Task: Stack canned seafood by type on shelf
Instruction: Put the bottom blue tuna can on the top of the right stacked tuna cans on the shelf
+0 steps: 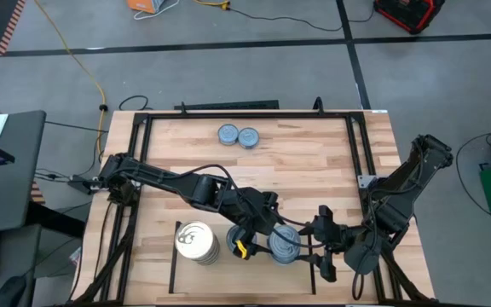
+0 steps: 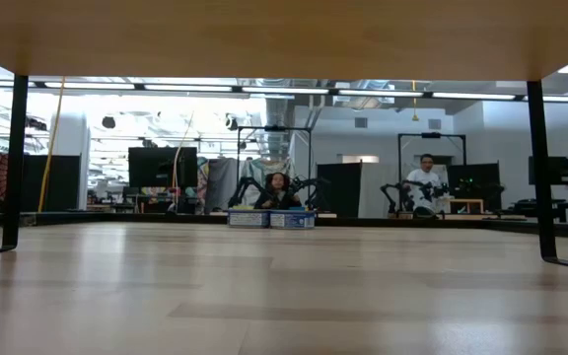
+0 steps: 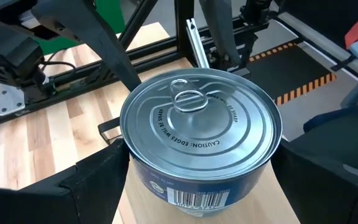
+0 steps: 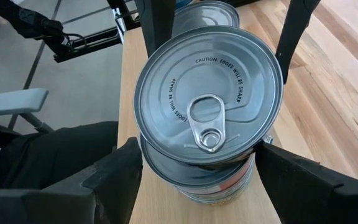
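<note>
A silver-topped, blue-sided tin sits on top of a stack of like tins on the shelf, the light wood patch at the table's near edge. My left gripper reaches in from the left and is shut on this top tin, which sits slightly off-centre on the tins below. My right gripper comes from the right, open, with its fingers on either side of the stack. A white-topped stack stands on the shelf's left part. Another silver stack is partly hidden under my left gripper. My left gripper pinches the top tin by its blue side wall, one finger on each side. It comes slanting down from the table's left and far side. The tin is upright and rests on the stack below. My right gripper's fingers stand close beside the lower tins; whether they touch cannot be told.
Two blue-sided tins stand side by side near the table's far edge and also show in the low view. A black metal frame borders the tabletop. Bare wood lies between the far tins and the shelf. People sit in the room beyond.
</note>
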Robot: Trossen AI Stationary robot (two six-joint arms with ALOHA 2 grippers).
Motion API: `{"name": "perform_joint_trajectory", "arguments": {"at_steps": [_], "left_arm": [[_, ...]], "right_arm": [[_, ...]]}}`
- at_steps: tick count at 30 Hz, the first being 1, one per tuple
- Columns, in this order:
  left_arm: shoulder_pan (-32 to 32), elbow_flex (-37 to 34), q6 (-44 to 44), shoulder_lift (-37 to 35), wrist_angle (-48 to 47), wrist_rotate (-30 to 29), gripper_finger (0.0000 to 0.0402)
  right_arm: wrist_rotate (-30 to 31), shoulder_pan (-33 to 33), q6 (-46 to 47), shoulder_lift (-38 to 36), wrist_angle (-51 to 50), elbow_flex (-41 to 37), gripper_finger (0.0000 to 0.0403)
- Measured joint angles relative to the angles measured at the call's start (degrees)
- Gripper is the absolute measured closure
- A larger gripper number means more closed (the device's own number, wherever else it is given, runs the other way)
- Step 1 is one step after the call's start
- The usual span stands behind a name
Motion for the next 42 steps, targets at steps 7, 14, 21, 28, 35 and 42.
{"name": "perform_joint_trajectory", "arguments": {"at_steps": [7, 14, 21, 28, 35, 42], "left_arm": [[0.02, 0.00, 1.71, 0.00, -0.02, 0.62, 0.0033], [0.08, 0.06, 2.89, 0.00, -1.58, 1.87, 0.0032], [0.30, 0.10, 5.09, 0.00, -1.78, 3.48, 0.0031], [1.04, 0.09, 6.80, 0.02, -2.00, 7.16, 0.0031], [1.09, 0.09, 7.17, 0.02, -1.92, 7.17, 0.0030], [1.61, 0.09, 7.57, 0.02, -1.85, 5.86, 0.0030]], "right_arm": [[-0.23, 0.00, -0.18, -0.04, -0.72, 0.00, 0.0072], [-0.23, -0.02, -0.18, -0.04, -0.77, 0.00, 0.0072], [-0.36, -0.02, -0.15, -0.07, -0.40, 0.00, 0.0072], [-0.89, -0.02, -0.35, -0.09, -0.41, 0.00, 0.0072], [-0.93, -0.02, -0.37, -0.09, -0.48, 0.00, 0.0072], [-0.56, -0.02, -0.74, -0.09, 0.35, 0.00, 0.0072]]}}
